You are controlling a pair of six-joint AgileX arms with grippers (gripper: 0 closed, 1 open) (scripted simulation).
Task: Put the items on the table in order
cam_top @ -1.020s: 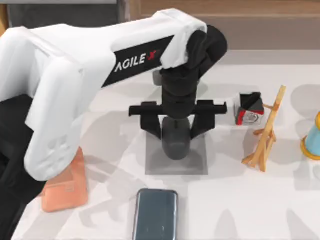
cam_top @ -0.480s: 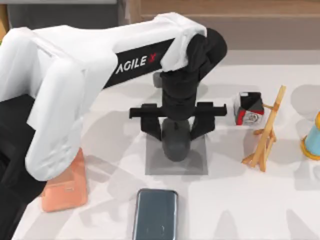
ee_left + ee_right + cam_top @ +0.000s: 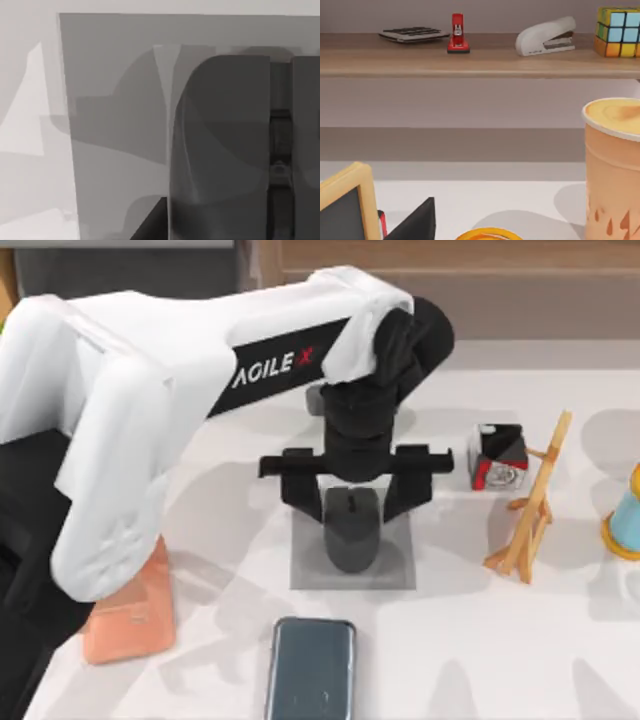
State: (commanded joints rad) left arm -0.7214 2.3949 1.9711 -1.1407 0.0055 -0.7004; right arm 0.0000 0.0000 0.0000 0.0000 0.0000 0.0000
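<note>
Gripper [image 3: 352, 502] of the left arm stands spread open astride the matte black computer mouse [image 3: 351, 530], now resting on the thin grey square mat [image 3: 398, 565] (apparently placed), while the glossy dark blue-grey slab smartphone [image 3: 311, 668] waits near the white worktop's [image 3: 470, 640] front edge.

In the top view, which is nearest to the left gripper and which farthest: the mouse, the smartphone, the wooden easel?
1. The mouse, on the grey mat at the table's middle, sits right at the left gripper, between its jaws.
2. The smartphone, toward the near edge, below the mat.
3. The wooden easel, off to the right side, farthest.
</note>
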